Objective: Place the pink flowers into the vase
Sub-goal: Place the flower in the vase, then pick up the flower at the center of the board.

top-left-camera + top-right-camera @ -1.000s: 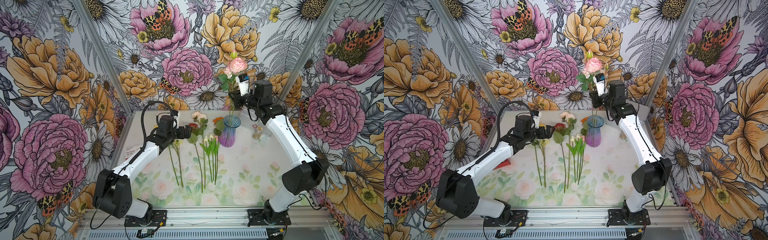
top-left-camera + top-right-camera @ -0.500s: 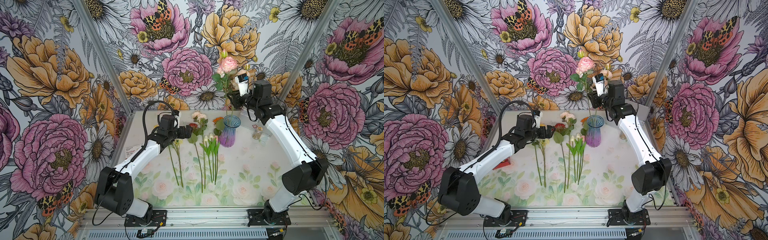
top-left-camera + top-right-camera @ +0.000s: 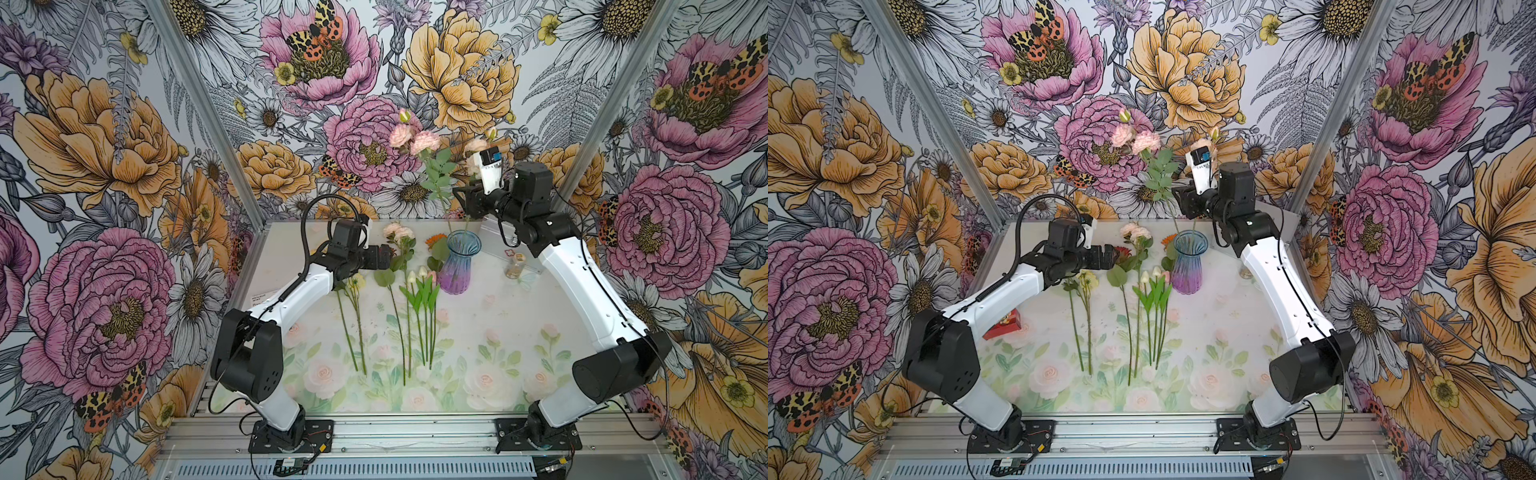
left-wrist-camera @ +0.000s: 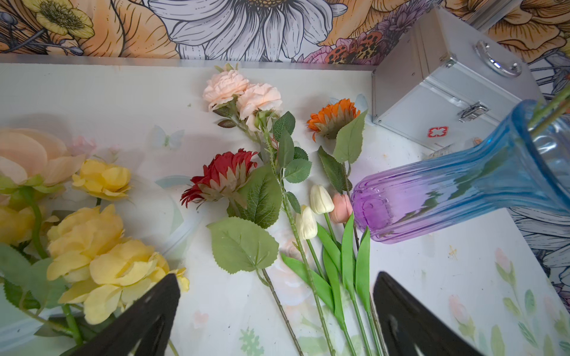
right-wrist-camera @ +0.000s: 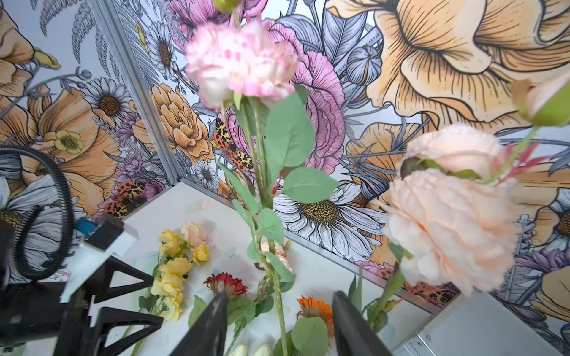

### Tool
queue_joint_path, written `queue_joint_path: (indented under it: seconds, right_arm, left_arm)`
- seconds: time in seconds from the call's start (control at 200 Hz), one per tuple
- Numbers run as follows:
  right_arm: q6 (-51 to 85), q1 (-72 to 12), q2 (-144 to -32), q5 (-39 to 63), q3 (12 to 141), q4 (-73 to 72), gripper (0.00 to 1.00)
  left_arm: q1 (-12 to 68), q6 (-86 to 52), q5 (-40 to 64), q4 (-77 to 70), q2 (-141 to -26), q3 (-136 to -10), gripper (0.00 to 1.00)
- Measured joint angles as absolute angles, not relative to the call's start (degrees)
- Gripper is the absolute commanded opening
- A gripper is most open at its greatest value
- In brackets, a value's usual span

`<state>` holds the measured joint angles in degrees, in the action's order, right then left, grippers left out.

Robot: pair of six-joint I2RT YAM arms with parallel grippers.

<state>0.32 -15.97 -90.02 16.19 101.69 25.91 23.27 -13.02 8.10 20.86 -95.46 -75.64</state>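
Two long green stems with pink ruffled blooms (image 3: 415, 140) are stood in the ribbed blue-and-purple glass vase (image 3: 456, 266), far back on the bench (image 3: 519, 332). The right pincer (image 5: 279, 296) is spread around one stem without touching it. The left pincer (image 4: 277, 276) is spread wide and empty. A long stem with pale pink blooms (image 3: 398, 232) and a short pink tulip bud (image 4: 340, 208) are not yet put in. They are laid just left of the vase.

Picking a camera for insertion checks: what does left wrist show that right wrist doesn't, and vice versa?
Left wrist only: the vase body, blue rim to purple base, and the pink tulip bud beside it. Right wrist only: the pink blooms and peach bloom standing high on their stems. Both: red gerbera, orange gerbera, yellow blooms.
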Motion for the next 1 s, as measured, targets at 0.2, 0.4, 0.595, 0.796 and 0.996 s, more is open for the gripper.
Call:
queue_joint_path:
  seconds: [0.2,0.4,0.595,0.796,0.996]
  right_arm:
    - [0.3,-16.9,-84.1,16.4,99.4,25.9,0.64]
    - [0.3,-17.3,-78.5,16.3,94.8,25.9,0.66]
    - [0.3,-17.3,-75.2,15.2,90.3,25.9,0.66]
    - [0.3,-17.3,-73.0,13.7,86.7,26.0,0.66]
    - [0.3,-17.2,-71.3,12.6,85.0,25.9,0.66]
  left_arm:
    - [24.5,-13.0,8.1,25.6,-105.7,-85.7,0.81]
    - [25.7,-13.7,8.2,30.8,-115.1,-94.0,0.64]
    - [26.1,-15.3,8.5,34.4,-121.3,-101.5,0.49]
    - [26.4,-16.6,9.3,36.0,-124.9,-106.5,0.39]
    - [28.0,-17.7,9.7,37.5,-125.5,-106.9,0.35]
